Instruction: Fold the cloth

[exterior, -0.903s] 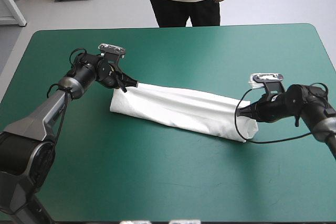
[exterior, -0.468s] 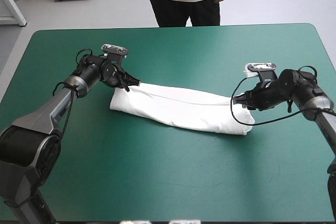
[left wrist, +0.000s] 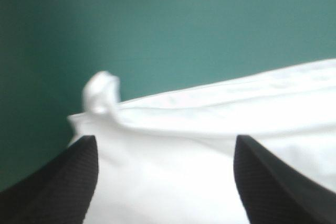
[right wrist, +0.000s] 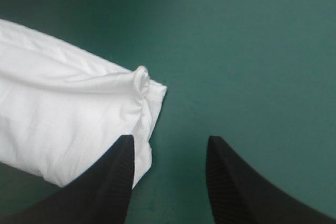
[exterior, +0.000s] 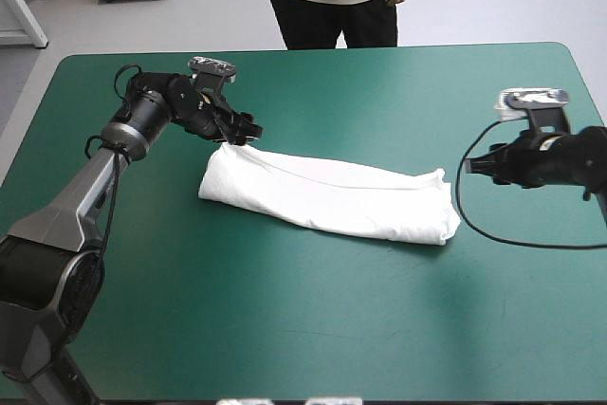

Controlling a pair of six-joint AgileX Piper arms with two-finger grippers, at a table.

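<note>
1. High view: the T-shirt (exterior: 327, 198) lies as a long folded band on the bench (exterior: 285, 329).
2. My left jaws gape empty over its left end; right jaws gape empty, clear of its right end.
3. Soft, light, limp, I judge: I'd pinch end corners.

You have the T-shirt (exterior: 327, 194) lying flat on the teal-green worktop (exterior: 285, 329), folded lengthwise into one long, narrow white band. It runs slantwise across the worktop's middle. One end points toward the worktop's left edge and sits a little nearer its far edge, while the other points toward the right edge and sits nearer the front. Soft creases run along its length. Each end has a small puckered nub of cloth at its far corner.
</note>
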